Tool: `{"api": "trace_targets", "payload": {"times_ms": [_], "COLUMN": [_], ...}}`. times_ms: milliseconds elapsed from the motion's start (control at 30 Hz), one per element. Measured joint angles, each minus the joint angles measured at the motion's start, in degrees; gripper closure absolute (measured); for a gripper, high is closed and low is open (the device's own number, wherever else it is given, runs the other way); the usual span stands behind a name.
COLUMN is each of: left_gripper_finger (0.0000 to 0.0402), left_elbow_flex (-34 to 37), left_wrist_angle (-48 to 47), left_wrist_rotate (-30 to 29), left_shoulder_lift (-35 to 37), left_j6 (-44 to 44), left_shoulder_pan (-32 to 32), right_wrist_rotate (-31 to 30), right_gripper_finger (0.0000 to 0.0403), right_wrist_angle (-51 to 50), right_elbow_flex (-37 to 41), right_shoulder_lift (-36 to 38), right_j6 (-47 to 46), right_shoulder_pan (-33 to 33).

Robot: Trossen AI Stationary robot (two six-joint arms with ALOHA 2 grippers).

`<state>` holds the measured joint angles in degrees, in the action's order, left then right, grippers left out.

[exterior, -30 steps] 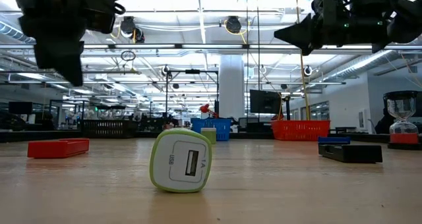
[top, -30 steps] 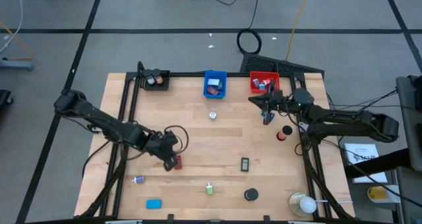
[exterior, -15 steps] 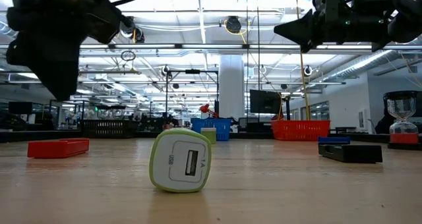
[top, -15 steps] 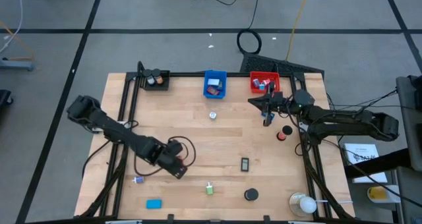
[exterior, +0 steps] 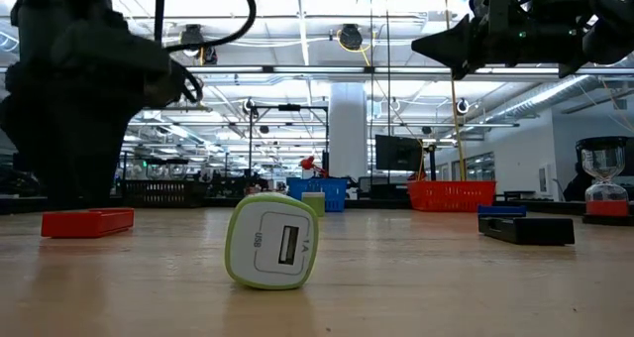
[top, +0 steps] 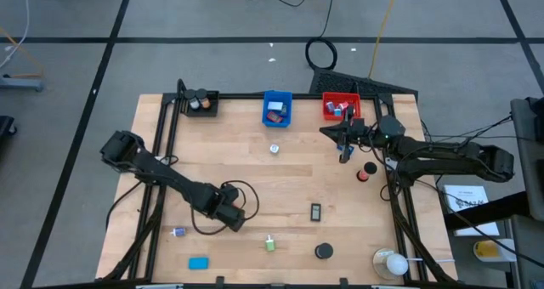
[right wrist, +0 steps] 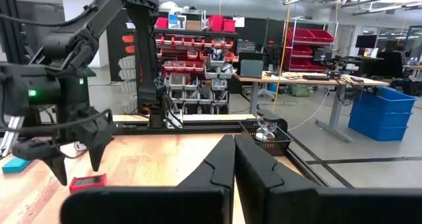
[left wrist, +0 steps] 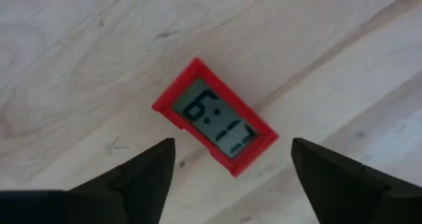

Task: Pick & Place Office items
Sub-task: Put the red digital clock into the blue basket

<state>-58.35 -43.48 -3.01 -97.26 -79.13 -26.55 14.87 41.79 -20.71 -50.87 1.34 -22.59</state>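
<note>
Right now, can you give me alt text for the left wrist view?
A small red digital clock lies flat on the wooden table, display up and apart from both dark fingers. The open left gripper hovers just above it.

A red digital clock lying on the wooden table is showing dark digits on its grey display, reading roughly "6:11" or "6:17"; the last digit cannot be settled. In the low view, a white and green USB charger is standing on the tabletop and is bearing the small marks "USB" and "1A" on either side of its port. No other writing is coming through legibly anywhere else.
</note>
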Motion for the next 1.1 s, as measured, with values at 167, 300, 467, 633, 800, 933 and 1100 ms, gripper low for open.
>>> {"api": "trace_targets", "payload": {"times_ms": [167, 300, 467, 633, 800, 933, 1100], "left_gripper_finger": [0.0072, 0.0086, 0.0139, 0.0202, 0.0225, 0.0195, 0.0125], "left_elbow_flex": [0.0, 0.0, 0.0, 0.0, 0.0, 0.0, 0.0], "left_wrist_angle": [0.2, -0.1, -5.3, -10.9, -11.0, -10.9, -10.9], "left_wrist_rotate": [0.0, 0.6, 2.7, 2.8, 0.2, -1.7, -3.3], "left_shoulder_lift": [-2.0, -2.5, -2.5, -1.9, -0.7, -0.5, -0.5], "left_j6": [1.9, 4.1, 5.6, 6.5, 7.0, 8.6, 10.7], "left_shoulder_pan": [0.5, 0.8, 1.0, 0.7, 0.7, 0.8, 0.8], "right_wrist_rotate": [0.0, 0.0, 0.0, 0.0, 0.0, 0.0, 0.0], "right_gripper_finger": [0.0403, 0.0403, 0.0403, 0.0403, 0.0403, 0.0403, 0.0403], "right_wrist_angle": [0.0, 0.0, 0.0, 0.0, 0.0, -0.1, -0.1], "right_elbow_flex": [0.0, 0.0, 0.0, 0.0, 0.0, 0.0, 0.0], "right_shoulder_lift": [0.0, 0.0, 0.0, 0.0, 0.0, 0.0, 0.0], "right_j6": [0.0, 0.0, 0.0, 0.0, 0.0, -0.1, -0.2], "right_shoulder_pan": [0.0, 0.0, 0.0, 0.0, 0.0, 0.0, 0.0]}}
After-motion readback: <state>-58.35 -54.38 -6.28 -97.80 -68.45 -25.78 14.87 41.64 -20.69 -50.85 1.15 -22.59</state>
